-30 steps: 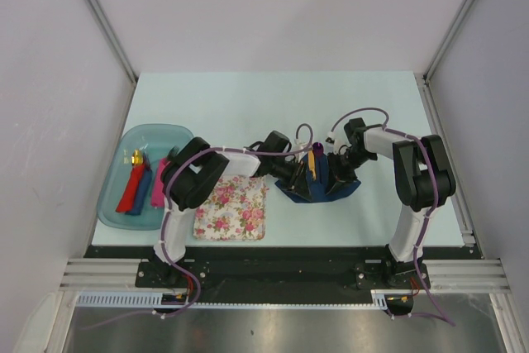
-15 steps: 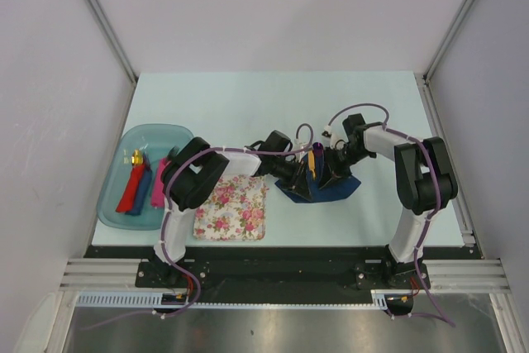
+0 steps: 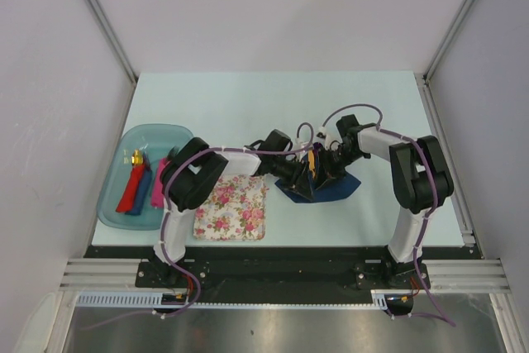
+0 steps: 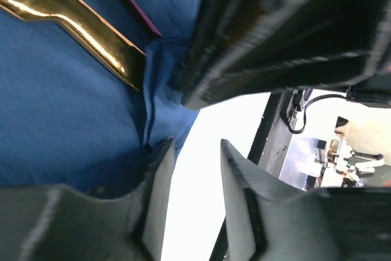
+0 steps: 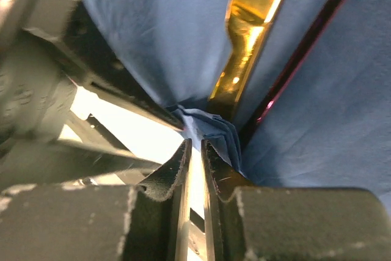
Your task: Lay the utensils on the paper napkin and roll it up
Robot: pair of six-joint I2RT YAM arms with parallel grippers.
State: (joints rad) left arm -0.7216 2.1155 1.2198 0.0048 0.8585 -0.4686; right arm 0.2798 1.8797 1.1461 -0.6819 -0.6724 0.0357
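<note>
The navy paper napkin lies at mid-table, mostly flat, its front edge folded over the ends of both utensils. The gold-orange utensil and the purple spoon lie on it; the left wrist view shows the gold one and the spoon's thin dark handle on the blue paper. My left gripper is at the napkin's front edge, open, with only bright table between its fingers. My right gripper faces it. Its jaws are almost closed with light through the slit. Folded napkin lies against the outside of one finger.
A pink-and-white floral mat lies near the front edge, left of the napkin. A teal tray at the far left holds chunky red, blue and pink pieces. The left arm stretches across above the mat.
My right gripper has moved left toward my left gripper, and the napkin's right side has stayed in place. The left arm has barely moved.
</note>
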